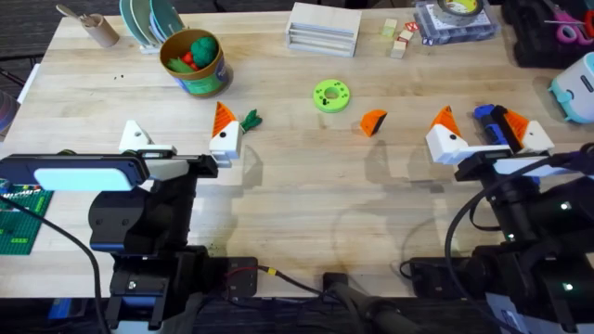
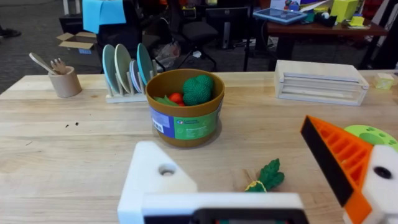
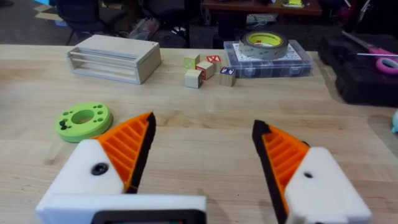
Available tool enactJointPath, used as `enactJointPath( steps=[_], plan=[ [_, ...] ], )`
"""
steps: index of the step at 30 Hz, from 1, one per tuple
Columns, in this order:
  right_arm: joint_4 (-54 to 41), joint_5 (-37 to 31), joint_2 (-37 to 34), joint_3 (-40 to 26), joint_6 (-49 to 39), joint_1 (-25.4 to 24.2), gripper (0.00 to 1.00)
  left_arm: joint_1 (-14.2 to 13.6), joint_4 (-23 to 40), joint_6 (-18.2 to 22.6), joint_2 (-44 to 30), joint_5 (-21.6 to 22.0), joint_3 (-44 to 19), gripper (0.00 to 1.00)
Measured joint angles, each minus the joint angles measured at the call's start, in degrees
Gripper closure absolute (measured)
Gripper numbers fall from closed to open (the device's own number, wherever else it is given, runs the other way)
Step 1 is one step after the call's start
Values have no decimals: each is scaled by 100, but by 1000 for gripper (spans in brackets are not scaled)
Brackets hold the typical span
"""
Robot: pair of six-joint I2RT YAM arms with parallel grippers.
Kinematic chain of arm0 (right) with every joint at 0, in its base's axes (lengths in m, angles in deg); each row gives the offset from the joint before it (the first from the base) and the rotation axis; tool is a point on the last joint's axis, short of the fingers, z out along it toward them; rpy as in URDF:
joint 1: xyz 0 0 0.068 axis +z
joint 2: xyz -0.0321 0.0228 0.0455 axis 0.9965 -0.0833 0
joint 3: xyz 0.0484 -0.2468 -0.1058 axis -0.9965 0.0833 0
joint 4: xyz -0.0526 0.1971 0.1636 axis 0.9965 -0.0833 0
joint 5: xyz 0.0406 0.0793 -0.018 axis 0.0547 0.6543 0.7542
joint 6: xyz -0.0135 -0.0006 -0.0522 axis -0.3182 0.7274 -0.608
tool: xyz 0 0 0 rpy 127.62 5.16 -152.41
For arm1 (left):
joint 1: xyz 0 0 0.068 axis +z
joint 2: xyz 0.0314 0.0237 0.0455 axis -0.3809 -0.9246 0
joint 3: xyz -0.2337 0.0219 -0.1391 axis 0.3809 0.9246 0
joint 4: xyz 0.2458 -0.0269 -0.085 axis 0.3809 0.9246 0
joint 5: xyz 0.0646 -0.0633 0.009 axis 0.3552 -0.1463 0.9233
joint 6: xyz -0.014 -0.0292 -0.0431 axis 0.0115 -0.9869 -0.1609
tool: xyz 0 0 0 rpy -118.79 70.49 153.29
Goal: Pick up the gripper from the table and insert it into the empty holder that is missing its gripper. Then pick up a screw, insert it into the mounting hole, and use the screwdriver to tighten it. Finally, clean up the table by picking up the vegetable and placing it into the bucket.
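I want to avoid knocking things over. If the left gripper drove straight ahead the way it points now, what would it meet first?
Probably the vegetable, lying just ahead of the left gripper, with the bucket behind it; depth is hard to judge.

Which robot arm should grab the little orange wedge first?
The right end effector: it sits open, nearer the orange wedge, with both orange pads. The left end effector is farther off, one finger a bare white holder.
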State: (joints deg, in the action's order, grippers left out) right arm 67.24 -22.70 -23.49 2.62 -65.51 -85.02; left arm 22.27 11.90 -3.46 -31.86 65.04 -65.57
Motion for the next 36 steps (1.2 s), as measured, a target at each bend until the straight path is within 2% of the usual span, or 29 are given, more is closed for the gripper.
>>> enactJointPath(
  steps=[17,21,25,26,36],
  plan=[
    [-5,0,-2,-5,-26,0,10,0,0,2,2,0,-3,10],
    [-512,2,-33,-264,-28,0,10,0,204,2,0,7,-106,10],
    [-1269,43,-346,-975,-48,0,10,0,745,21,-243,18,-690,9],
    [-1714,162,-761,-1720,-102,0,10,0,1097,28,-666,27,-1330,9],
    [-3191,442,-2802,-4050,-264,0,10,-2,1969,119,-2849,-2,-3546,7]
  ],
)
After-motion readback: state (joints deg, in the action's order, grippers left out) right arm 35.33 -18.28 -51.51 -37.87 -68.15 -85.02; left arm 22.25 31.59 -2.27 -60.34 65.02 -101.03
